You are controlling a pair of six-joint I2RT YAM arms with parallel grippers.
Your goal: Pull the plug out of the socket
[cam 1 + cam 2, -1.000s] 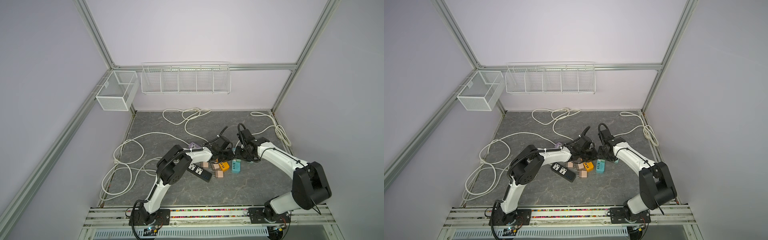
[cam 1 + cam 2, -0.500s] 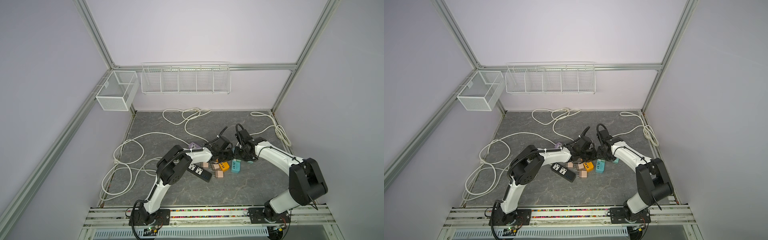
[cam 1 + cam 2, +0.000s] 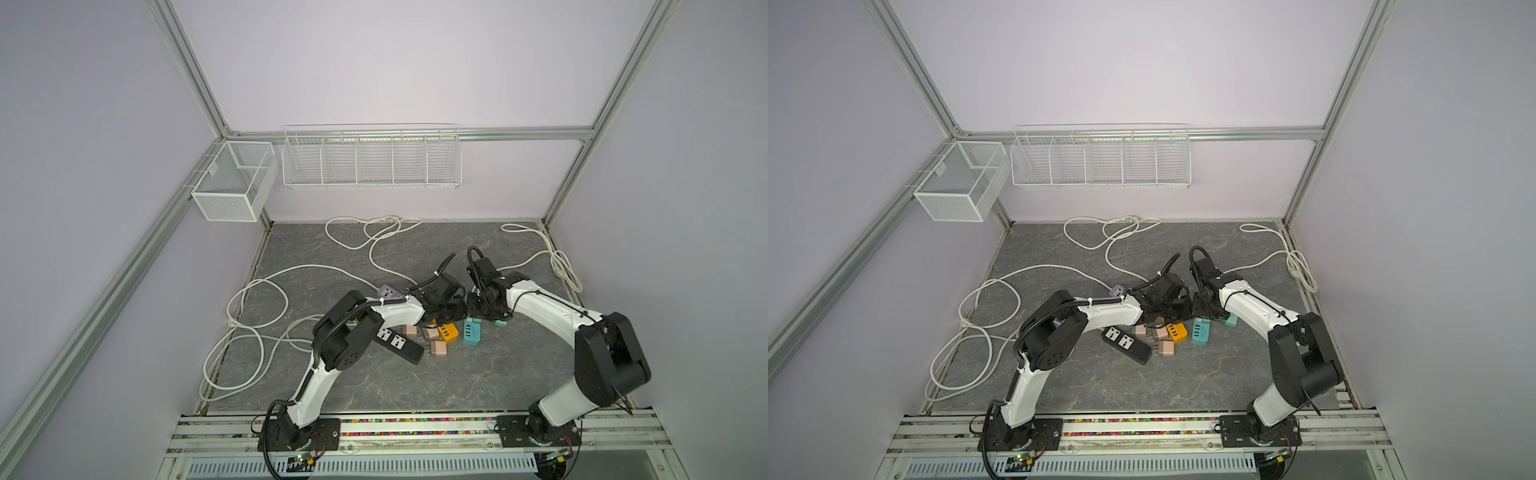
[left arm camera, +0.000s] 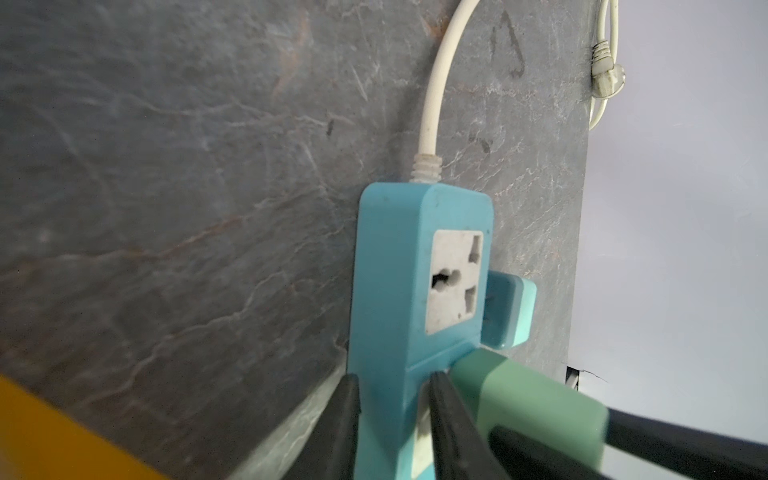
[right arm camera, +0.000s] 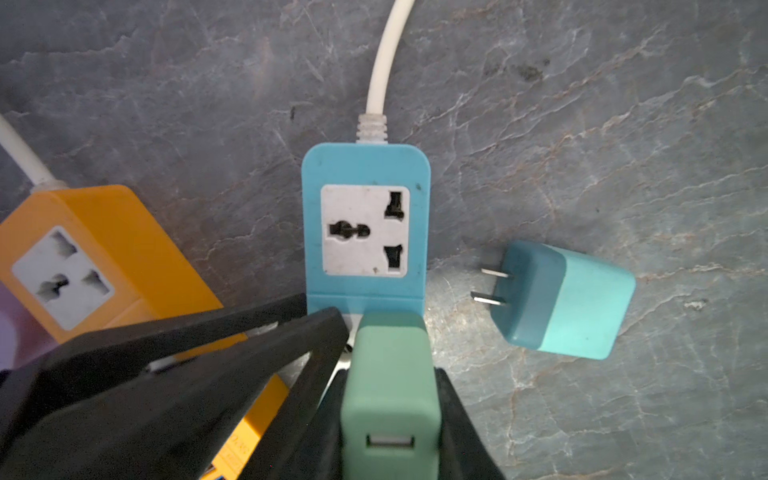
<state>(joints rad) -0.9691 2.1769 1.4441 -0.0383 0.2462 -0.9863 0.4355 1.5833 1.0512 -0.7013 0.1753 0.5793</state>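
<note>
Table (image 3: 415, 386): grey stone-look surface filling the lower half of both top views.
Wire rack (image 3: 371, 158): long and white, on the back wall at upper centre.
Mesh box (image 3: 232, 180): white, at upper left, just beside the wire rack.
Left arm (image 3: 395, 316): reaches from the lower-left edge toward centre.
Right arm (image 3: 552, 311): reaches from the lower right; the two wrists meet just right of centre.
White cords (image 3: 257, 286): loops across the table's left and back, with another bundle at far right.
Black strip (image 3: 399, 343): flat on the table at centre, its left end hidden behind the left arm.
Blue strip (image 5: 365, 166): just right of centre in both top views, under the wrists. One outlet is bare, and a white cord leaves one end.
Orange strip (image 5: 104, 232): just beside the blue strip.
Purple strip (image 3: 388, 292): behind the left arm's forearm.
Left gripper (image 4: 392, 380): clamped on the blue strip, both fingers touching it next to the green plug.
Right gripper (image 5: 390, 374): pressed onto the green plug from both sides.
Green plug (image 5: 390, 415): at the blue strip's second outlet, front end against the socket face, prongs hidden.
Teal plug (image 5: 573, 299): loose on its side near the blue strip, not touching it, with two bare prongs pointing toward the strip.
Beige plugs (image 3: 437, 348): three, clustered between the black strip and the orange strip.
</note>
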